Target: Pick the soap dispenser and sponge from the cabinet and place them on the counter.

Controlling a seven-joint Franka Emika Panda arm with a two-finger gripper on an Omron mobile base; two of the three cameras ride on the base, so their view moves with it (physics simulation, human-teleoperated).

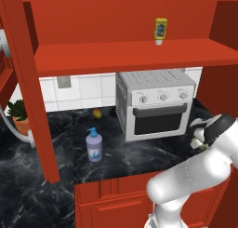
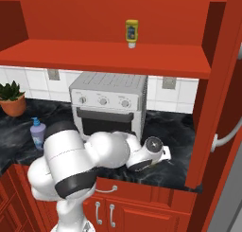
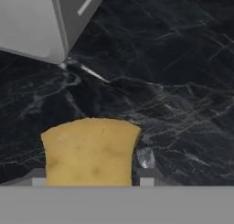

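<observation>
End effector (image 3: 89,179) low, fingers apart.

The sponge (image 3: 90,152) sits between the two fingers (image 3: 147,176), low over the black veined desk (image 3: 183,81). A grey oven's (image 3: 41,22) corner stands beyond it.

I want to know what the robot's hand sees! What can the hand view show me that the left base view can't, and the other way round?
Hand view: the sponge up close, yellow and pitted, sitting between the tips of the tool.

Left base view: the purple soap dispenser standing on the worktop, a yellow squeeze bottle on the red cabinet shelf, a small fruit and a potted plant.

Both: the black counter with white veins and the grey toaster oven.
</observation>
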